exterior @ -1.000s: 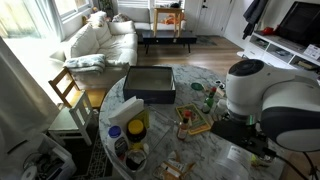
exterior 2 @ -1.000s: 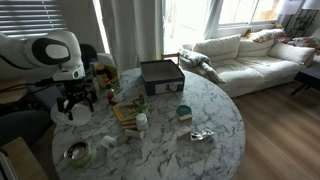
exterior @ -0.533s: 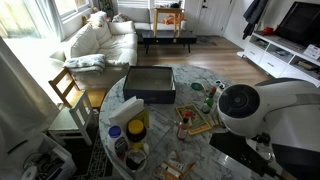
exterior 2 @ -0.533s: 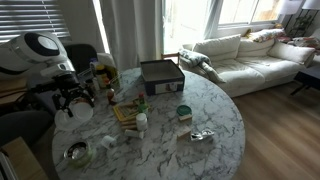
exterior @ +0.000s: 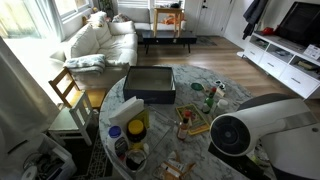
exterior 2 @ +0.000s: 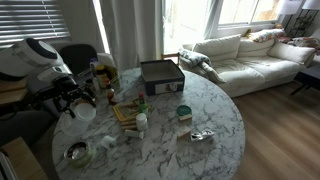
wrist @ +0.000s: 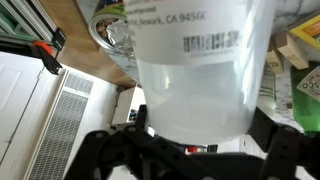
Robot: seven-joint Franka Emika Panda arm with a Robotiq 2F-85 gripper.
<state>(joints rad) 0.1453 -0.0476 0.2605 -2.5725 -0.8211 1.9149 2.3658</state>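
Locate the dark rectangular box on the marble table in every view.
Exterior view: the dark box sits at the table's far side, above centre-left.
Exterior view: the box is at the far edge, centre.
Wrist view: not in it.
Shared landmark: the white sofa behind it.

A home living room: sofa [exterior 2: 245, 55], television [exterior: 300, 22].

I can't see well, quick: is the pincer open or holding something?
Pincer: open wide, with a clear tub between its fingers; it is gripping the tub.
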